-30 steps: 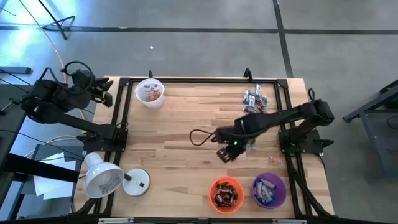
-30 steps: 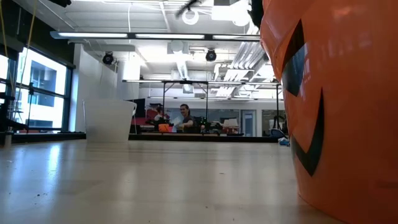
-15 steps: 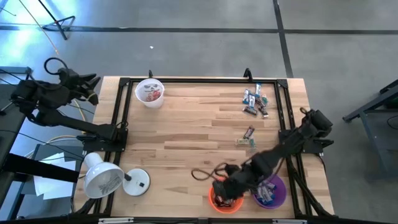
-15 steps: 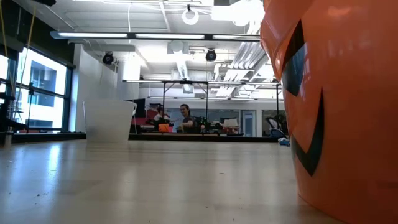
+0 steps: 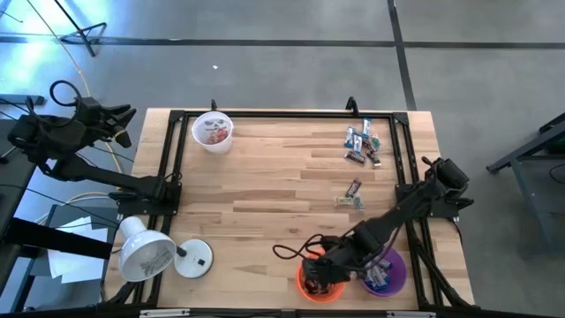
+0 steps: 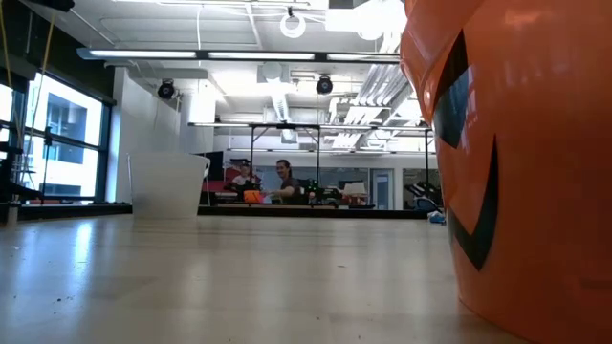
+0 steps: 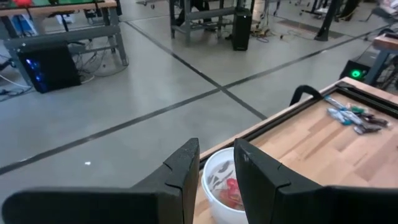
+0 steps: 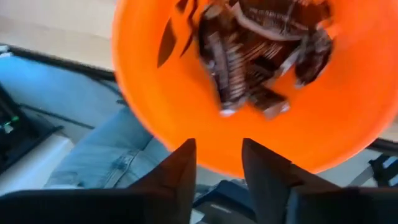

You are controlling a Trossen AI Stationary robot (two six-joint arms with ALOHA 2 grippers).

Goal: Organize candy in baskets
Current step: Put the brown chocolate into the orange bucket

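Note:
My right gripper (image 5: 321, 272) (image 8: 217, 146) hangs open just above the orange basket (image 5: 305, 284) (image 8: 261, 81) at the table's near edge, with nothing between its fingers. Dark brown candy (image 8: 249, 56) lies inside this basket. Beside it stands the purple basket (image 5: 385, 274), holding blue-and-white candy. The white basket (image 5: 213, 131) (image 7: 225, 186), with pinkish candy in it, stands at the far left. Loose candy lies at the far right (image 5: 362, 146), and three pieces lie nearer the middle (image 5: 352, 194). My left gripper (image 5: 119, 124) (image 7: 216, 146) waits open beyond the table's far left corner.
A white dome lamp (image 5: 148, 254) with a round base (image 5: 196, 259) lies at the near left corner. A black frame (image 5: 265, 114) runs along the table's edges. In the low view the orange basket (image 6: 516, 162) fills the right side, and people sit far off in the room.
My right gripper has swung from the table's middle, beside the three loose candies, toward the near edge. It now hangs over the orange basket, and its wrist has rolled on the way. My left gripper has drawn back leftward, away from the table.

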